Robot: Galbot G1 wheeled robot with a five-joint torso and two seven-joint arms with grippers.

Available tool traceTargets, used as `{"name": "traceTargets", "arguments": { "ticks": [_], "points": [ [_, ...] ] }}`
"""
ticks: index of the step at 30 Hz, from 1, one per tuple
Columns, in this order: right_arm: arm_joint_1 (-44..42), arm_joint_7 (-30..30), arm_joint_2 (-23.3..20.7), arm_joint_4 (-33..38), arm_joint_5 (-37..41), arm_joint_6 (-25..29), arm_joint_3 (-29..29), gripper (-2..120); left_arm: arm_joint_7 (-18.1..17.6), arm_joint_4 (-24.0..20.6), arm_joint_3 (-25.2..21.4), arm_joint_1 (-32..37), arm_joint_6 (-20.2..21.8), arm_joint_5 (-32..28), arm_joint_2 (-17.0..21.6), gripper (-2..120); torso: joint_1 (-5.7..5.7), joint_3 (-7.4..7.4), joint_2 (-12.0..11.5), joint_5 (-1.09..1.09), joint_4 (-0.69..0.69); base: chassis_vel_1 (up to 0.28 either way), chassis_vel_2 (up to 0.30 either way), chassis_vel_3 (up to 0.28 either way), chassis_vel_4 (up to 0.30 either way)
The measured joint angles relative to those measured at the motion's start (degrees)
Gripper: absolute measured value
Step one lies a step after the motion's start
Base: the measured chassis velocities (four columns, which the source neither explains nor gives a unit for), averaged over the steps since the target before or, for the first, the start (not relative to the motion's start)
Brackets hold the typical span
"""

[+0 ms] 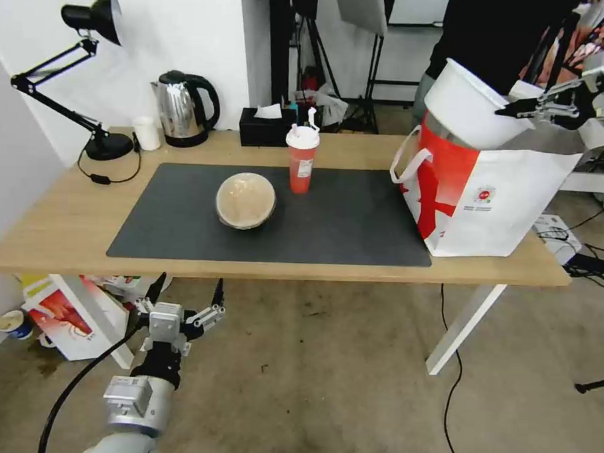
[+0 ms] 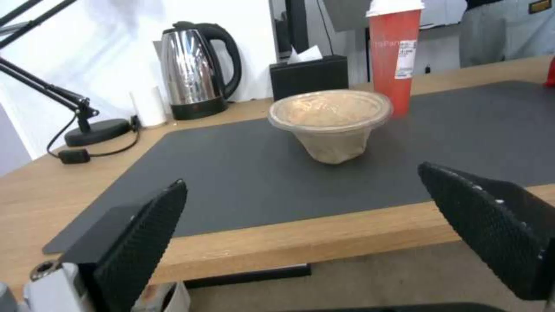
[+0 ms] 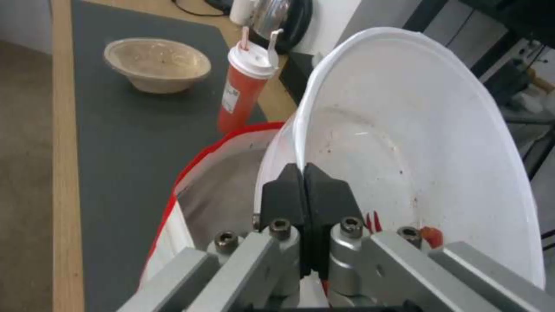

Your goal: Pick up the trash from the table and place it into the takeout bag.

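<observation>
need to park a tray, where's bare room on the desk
Free: the mat between the tan bowl and the takeout bag, and its front left corner. Crowded: the back edge, with lamp, kettle, tissue box and red cup.

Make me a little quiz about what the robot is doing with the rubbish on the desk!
1. True or false: the right tool is pinching the rim of the white bowl.
2. What is that bowl hanging over?
3. How many trash pieces sit on the grey mat?

Key
1. True.
2. The open takeout bag.
3. Two: the tan lidded bowl and the red cup. The left tool waits open, in front of the table edge.
</observation>
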Motion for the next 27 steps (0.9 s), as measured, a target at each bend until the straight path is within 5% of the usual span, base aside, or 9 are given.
{"name": "traceTargets", "arguments": {
  "ticks": [17,27],
  "points": [
    [-2.9,-1.3,-1.0,0.8,0.7,0.1,2.3,1,0.0,0.0,0.0,0.0,0.0,0.0,0.0,100,0.00,0.00,0.0,0.00,0.00,0.000,0.000,0.000,0.000],
    [-2.3,-1.3,-0.8,1.1,1.2,-0.1,2.2,38,0.0,0.0,0.0,0.0,0.0,0.0,0.0,100,0.00,0.00,0.0,0.00,0.00,0.000,0.000,0.000,0.000]
  ]
}}
